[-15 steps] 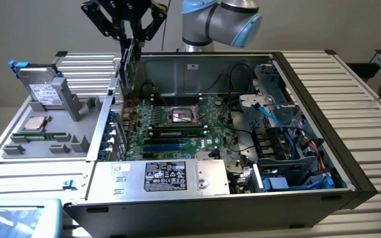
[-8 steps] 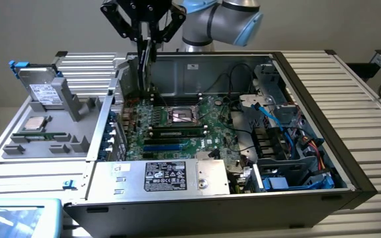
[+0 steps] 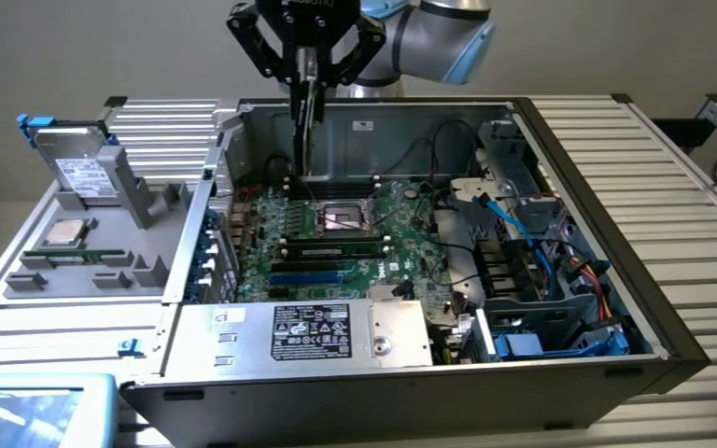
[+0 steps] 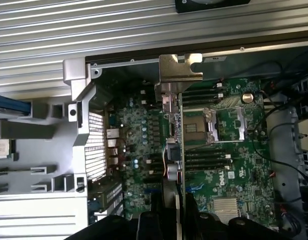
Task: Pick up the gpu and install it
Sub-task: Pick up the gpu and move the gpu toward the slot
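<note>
1. Gripper [image 4: 170, 222] fingers [image 4: 147, 225] are clamped on the gpu [image 4: 174, 130], one on each face, card edge-on between them.
2. Card hangs upright from the gripper [image 3: 305, 82]; silver bracket [image 4: 180, 67] at the end toward the case's far wall.
3. gpu [image 3: 303, 140] sits over the open computer case [image 3: 608, 243], lower end down inside near the far wall; contact with anything below cannot be told.
4. Motherboard [image 3: 390, 266] lies flat under it; CPU socket [image 3: 340, 219] just beside the card's line, toward the exterior view's right.
5. RAM stick [image 3: 333, 247] is seated near the socket.
6. Power supply [image 3: 315, 331] at the case's near edge.
7. Hard drive [image 3: 85, 173] stands on a grey tray [image 3: 35, 280], exterior view's left, well apart from the card.
</note>
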`<action>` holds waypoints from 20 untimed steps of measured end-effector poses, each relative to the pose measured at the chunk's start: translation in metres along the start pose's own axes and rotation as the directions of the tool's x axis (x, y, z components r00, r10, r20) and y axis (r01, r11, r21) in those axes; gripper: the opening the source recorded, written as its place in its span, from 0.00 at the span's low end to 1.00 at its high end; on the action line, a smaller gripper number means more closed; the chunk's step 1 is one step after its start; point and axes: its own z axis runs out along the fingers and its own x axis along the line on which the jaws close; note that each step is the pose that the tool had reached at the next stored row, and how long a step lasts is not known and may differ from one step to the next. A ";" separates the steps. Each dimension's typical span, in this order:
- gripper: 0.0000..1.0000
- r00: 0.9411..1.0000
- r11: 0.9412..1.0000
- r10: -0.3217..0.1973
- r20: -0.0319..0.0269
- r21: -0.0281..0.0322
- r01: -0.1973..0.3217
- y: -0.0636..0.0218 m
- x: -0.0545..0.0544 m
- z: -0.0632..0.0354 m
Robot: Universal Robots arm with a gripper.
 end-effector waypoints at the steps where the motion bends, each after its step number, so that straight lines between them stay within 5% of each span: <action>1: 0.29 1.000 1.000 0.000 0.000 0.003 0.000 0.0002 -0.003 0.0006; 10: 0.29 1.000 1.000 0.001 0.001 0.013 -0.001 0.0032 -0.040 0.0098; 20: 0.29 1.000 1.000 0.005 0.002 0.014 -0.005 0.0047 -0.068 0.0257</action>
